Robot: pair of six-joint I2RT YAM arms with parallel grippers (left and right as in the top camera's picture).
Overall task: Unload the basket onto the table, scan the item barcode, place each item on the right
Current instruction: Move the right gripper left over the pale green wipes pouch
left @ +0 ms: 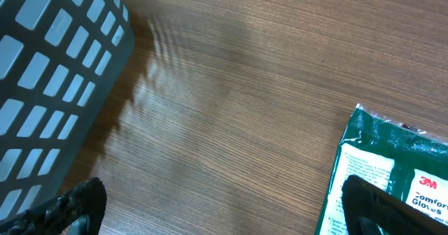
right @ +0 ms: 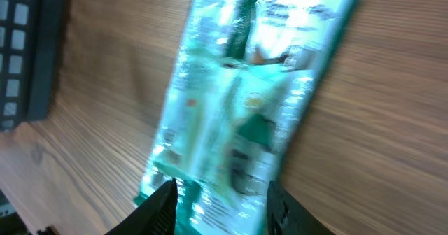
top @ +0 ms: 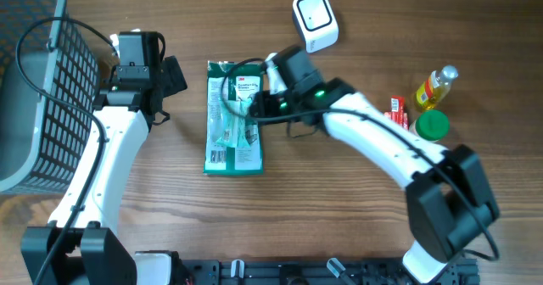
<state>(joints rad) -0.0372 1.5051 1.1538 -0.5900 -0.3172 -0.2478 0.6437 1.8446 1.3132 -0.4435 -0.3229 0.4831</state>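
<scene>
Nearest, glove pack (top: 233,120): flat on the wooden table (top: 339,217), between both arms.
Right gripper (right: 220,208): fingers apart over the pack's right edge; view blurred.
Left gripper (left: 224,210): jaws spread wide, just left of the pack.
Scanner (top: 315,19): farthest, beyond the pack.

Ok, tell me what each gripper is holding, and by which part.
Left gripper: nothing, open above the table. Right gripper: nothing, jaws partly open and closing above the glove package.

Glossy, crinkled plastic glove packet (top: 234,118); matt wood-grain table (top: 339,209); grey plastic lattice basket (top: 72,81).
</scene>
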